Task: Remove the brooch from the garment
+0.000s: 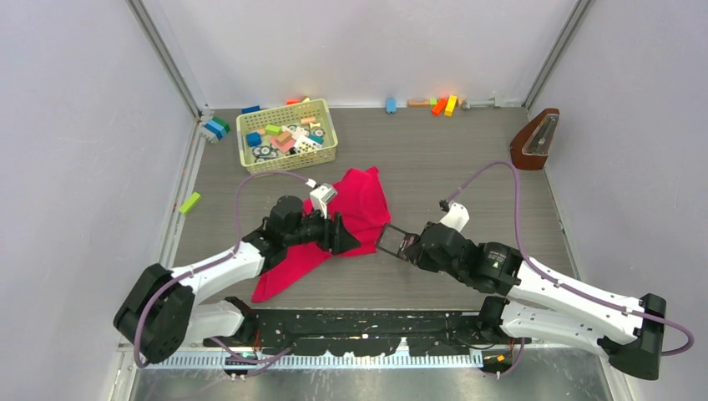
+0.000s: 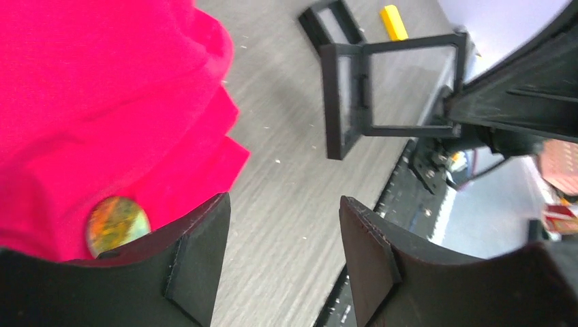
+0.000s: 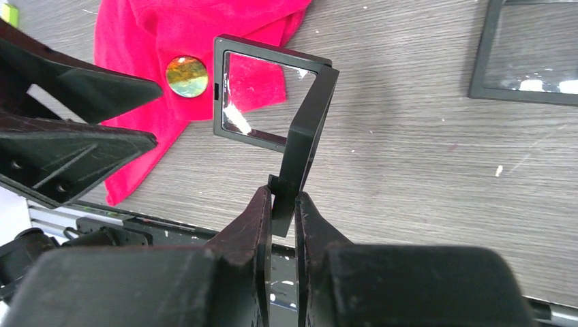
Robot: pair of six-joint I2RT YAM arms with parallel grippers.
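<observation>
Overhead view first: you have one garment (image 1: 359, 209) crumpled on the worktop (image 1: 467, 167), one basket (image 1: 286, 134) of toy blocks behind it, and one black square tray (image 1: 391, 240) that can be made out. Your left arm reaches forward over the cloth's near half, with the left fingers (image 1: 341, 234) low above it. Your right arm angles in from the right, and the right fingers (image 1: 415, 247) meet the tray just beside the cloth's right edge. The brooch is too small to find from here.

Left wrist view: one brooch (image 2: 117, 225) lies flat on the garment near its edge, with its lower part hidden behind one of the left fingers (image 2: 204, 245). Those fingers stand wide apart over bare worktop. Beyond them the tray (image 2: 332, 102) is tilted up. A further black frame piece (image 2: 320, 20) is cut off at the top, and you cannot tell whether it is another tray.

Right wrist view: the brooch (image 3: 187, 76) shows whole, on the cloth just left of the raised tray (image 3: 310, 122). Your right fingers (image 3: 255, 218) pinch that tray's lower end tightly. A second tray (image 3: 525, 95) lies flat at the upper right, cropped by the frame.
</observation>
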